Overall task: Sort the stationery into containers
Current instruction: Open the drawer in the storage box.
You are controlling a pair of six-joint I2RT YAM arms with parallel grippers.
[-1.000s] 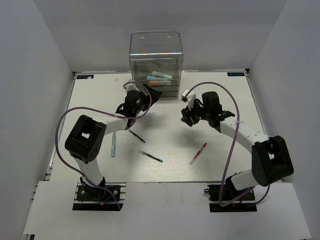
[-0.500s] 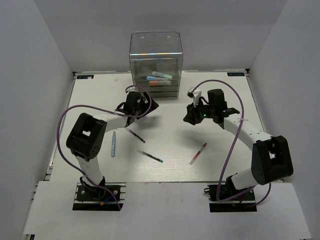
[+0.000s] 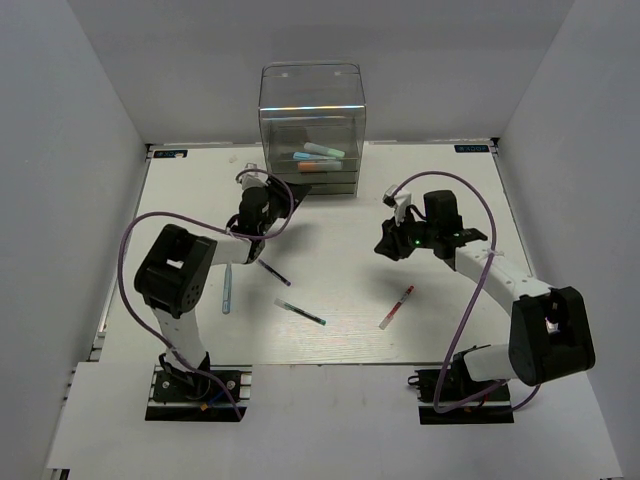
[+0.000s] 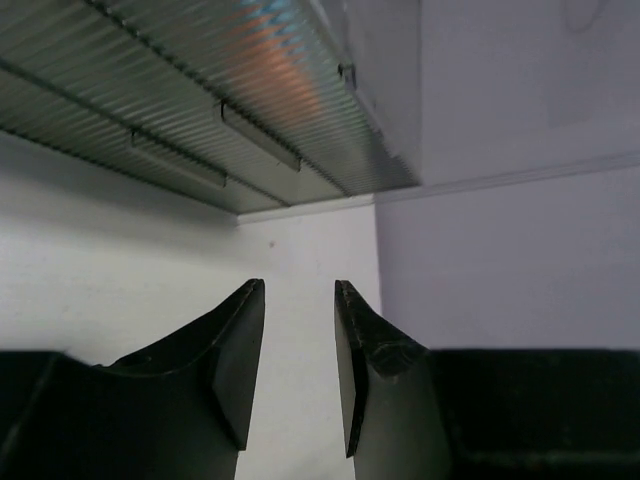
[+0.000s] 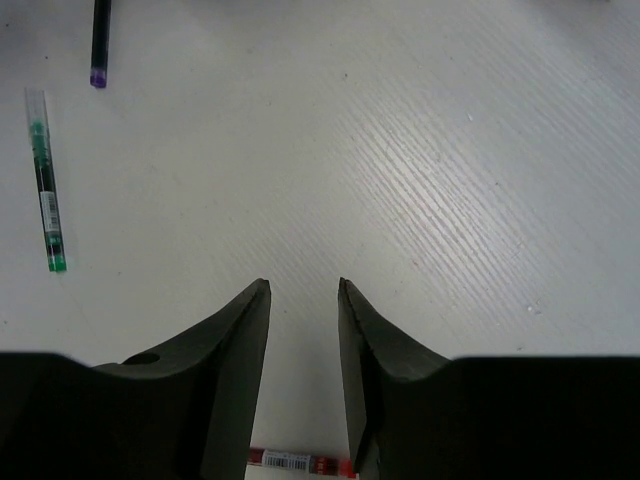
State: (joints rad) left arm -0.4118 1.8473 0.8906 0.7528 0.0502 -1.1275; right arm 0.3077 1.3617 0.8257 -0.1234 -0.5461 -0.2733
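The clear cabinet [image 3: 312,130] stands at the table's back with a light blue pen [image 3: 322,151] and an orange one [image 3: 315,167] in its drawers. On the table lie a light blue pen [image 3: 227,288], a dark purple pen [image 3: 272,271], a teal pen [image 3: 300,313] and a red pen [image 3: 397,306]. My left gripper [image 3: 278,192] is just left of the cabinet's base [image 4: 250,100]; its jaws [image 4: 298,290] are partly open and empty. My right gripper [image 3: 386,247] hovers above the red pen [image 5: 300,463], open [image 5: 303,290] and empty. The teal pen [image 5: 45,190] and purple pen [image 5: 100,40] lie to its left.
White walls close in the table [image 3: 450,290] on three sides. Purple cables loop over both arms. The arm bases are bolted at the near edge.
My left gripper has stayed by the cabinet's front and its jaws have narrowed. My right gripper has moved right and nearer, toward the red pen, its jaws narrower too.
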